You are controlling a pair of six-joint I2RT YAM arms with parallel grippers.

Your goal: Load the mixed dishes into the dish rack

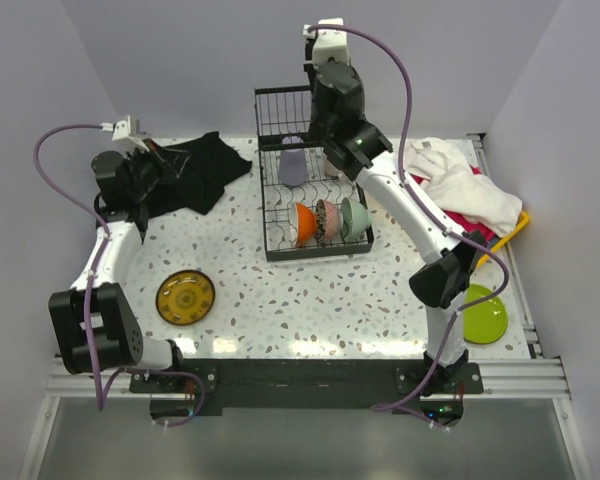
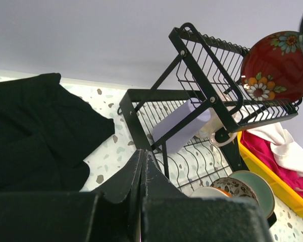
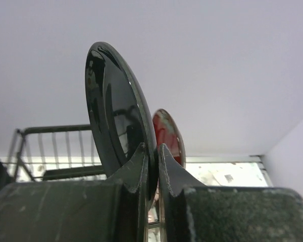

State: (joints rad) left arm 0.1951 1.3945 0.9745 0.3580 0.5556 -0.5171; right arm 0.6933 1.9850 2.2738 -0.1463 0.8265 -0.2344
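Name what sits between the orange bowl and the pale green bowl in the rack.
A brown-and-cream patterned bowl, standing on edge in the dish rack; the top view shows it.

Bright, even light throughout, shadows soft. Reflections streak the glossy black plate (image 3: 108, 121); wrist views blur up close.

The left arm (image 1: 110, 255) and the right arm (image 1: 410, 205) are built from white tubes and round black joints. Both are bolted to a black bar (image 1: 300, 378). A purple cable (image 1: 405, 80) is looped along each arm. A small white box (image 1: 329, 40) is fixed at each wrist. The fingers (image 2: 123, 181) are shaped dark, rough and pointed.
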